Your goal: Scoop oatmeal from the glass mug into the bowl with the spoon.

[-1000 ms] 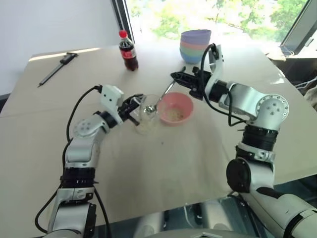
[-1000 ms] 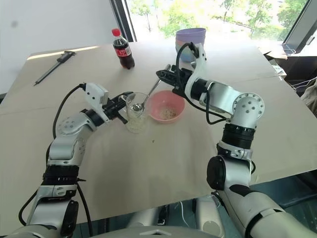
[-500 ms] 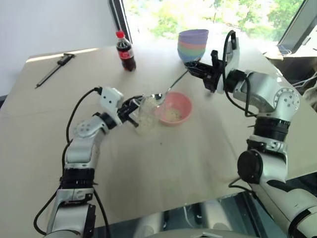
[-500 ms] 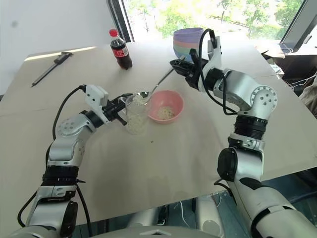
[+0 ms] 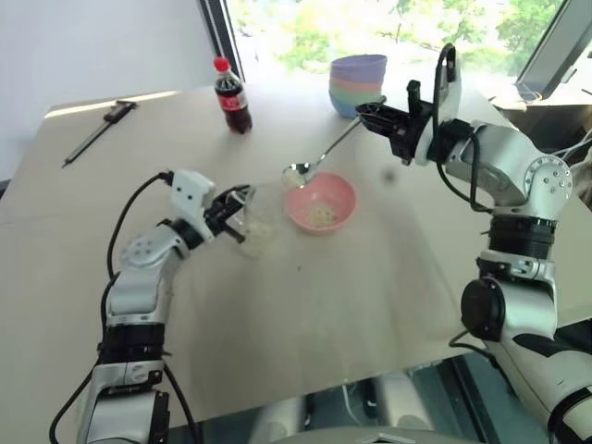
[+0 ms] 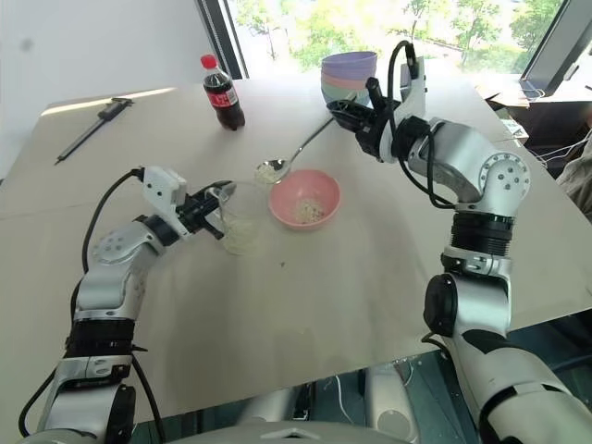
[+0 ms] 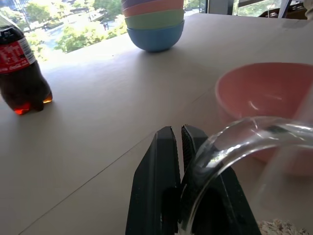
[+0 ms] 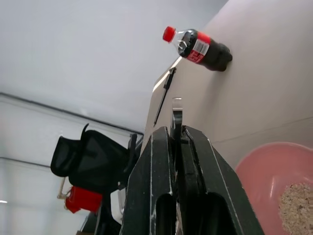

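Silver spoon point(image 5: 319, 163), pinched by its handle in the right gripper point(image 5: 367, 112), carries oatmeal point(image 5: 292, 174) above the pink bowl's point(image 5: 321, 203) ten o'clock rim. At the bowl's nine o'clock, the left gripper point(image 5: 233, 199) clamps the glass mug point(image 5: 256, 220) by its handle.

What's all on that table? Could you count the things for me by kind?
Bowls: 5, one pink bowl and a stack of four pastel bowls
Glass mug: 1
Spoon: 1
Cola bottle: 1
Black tool: 1
Total: 9
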